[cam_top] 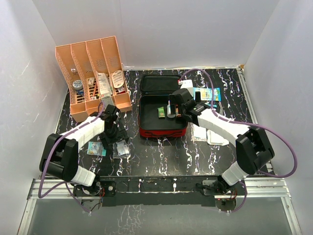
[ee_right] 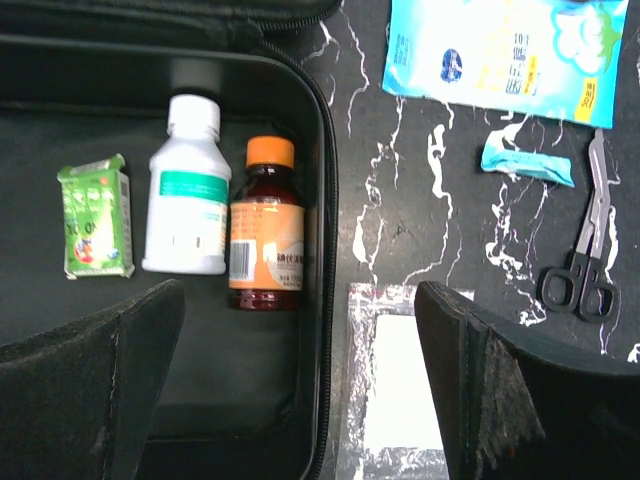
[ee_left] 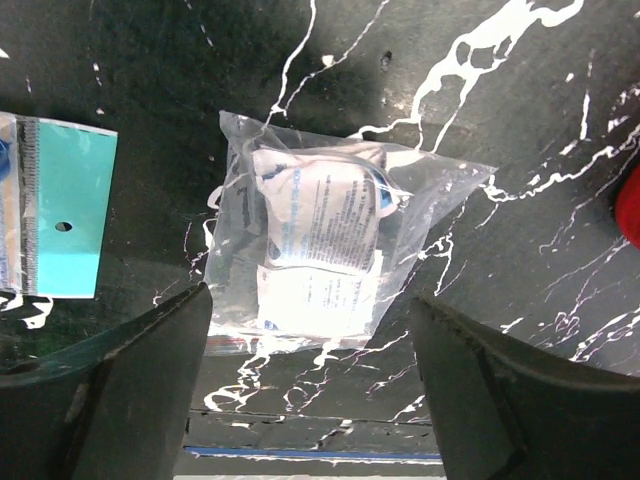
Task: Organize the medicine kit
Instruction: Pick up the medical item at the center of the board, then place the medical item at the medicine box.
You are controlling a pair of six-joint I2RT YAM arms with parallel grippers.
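- Two bottles (ee_right: 188,200) and a green box (ee_right: 95,222) are lying in the open kit (cam_top: 161,132), mid-frame.
- Left gripper (ee_left: 310,305), jaws wide, is straddling a clear pouch (ee_left: 320,230) at lower left.
- Right gripper (ee_right: 300,295), jaws wide, is hovering over the kit's right rim.

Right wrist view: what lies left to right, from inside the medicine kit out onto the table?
Inside the medicine kit: green box, white bottle, orange-capped brown bottle; on the table: white sachet, teal packet, scissors.
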